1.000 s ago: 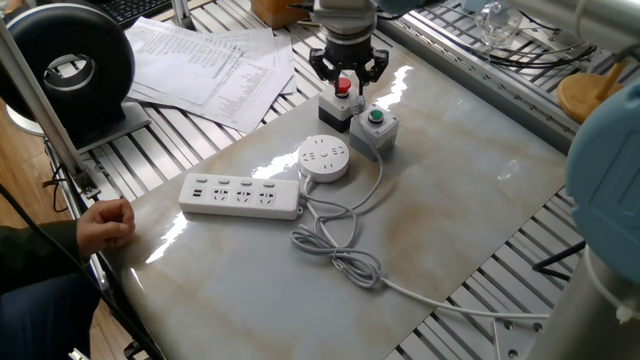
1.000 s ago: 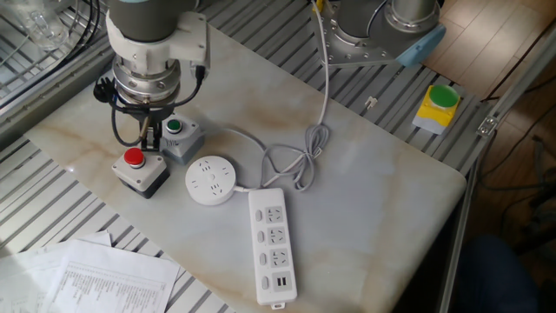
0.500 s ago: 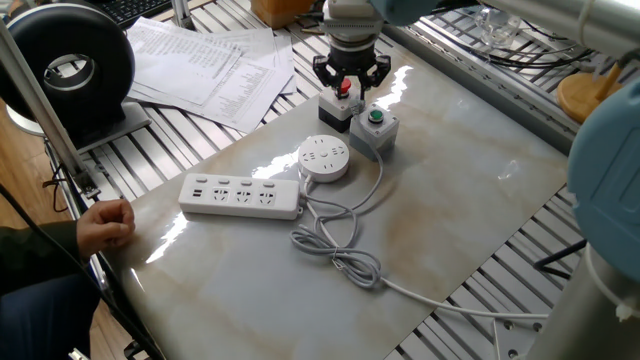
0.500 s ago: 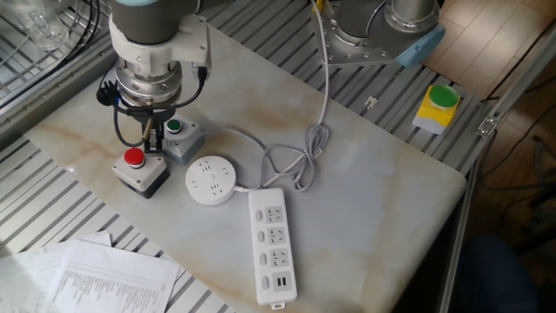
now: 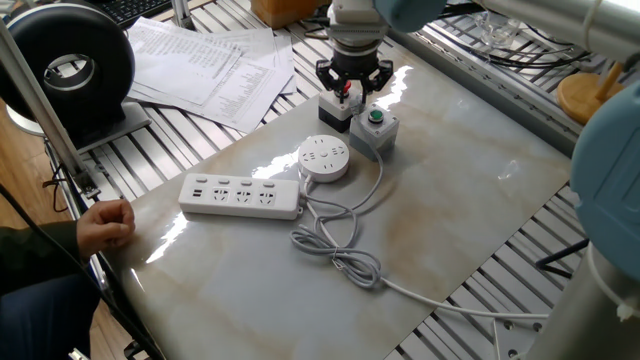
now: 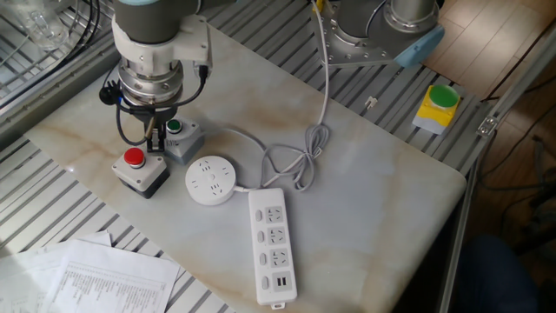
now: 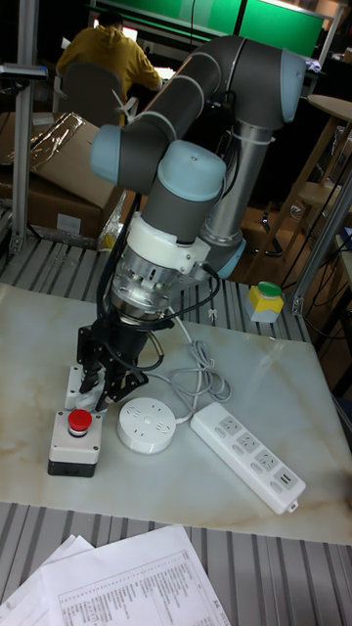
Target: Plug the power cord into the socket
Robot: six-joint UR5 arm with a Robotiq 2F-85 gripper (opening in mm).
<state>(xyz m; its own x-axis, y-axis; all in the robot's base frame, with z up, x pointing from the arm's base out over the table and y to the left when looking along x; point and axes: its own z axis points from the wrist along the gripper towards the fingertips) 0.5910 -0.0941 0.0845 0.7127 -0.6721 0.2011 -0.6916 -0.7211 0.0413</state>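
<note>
Since a second ago gripper [image 5: 354, 84] lowered slightly, open, empty, over button boxes [image 5: 357, 116] | cord [image 5: 338, 247] coiled at 6 o'clock of socket [image 5: 324, 157] | step: approach; next: reach its plug

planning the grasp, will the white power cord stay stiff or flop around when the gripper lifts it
Probably floppy: the power cord lies in loose, tangled loops on the table, so lifting one point would likely leave the rest dangling or dragging. It looks thin and light. One end seems to run to the socket, which may slide if tugged.
</note>
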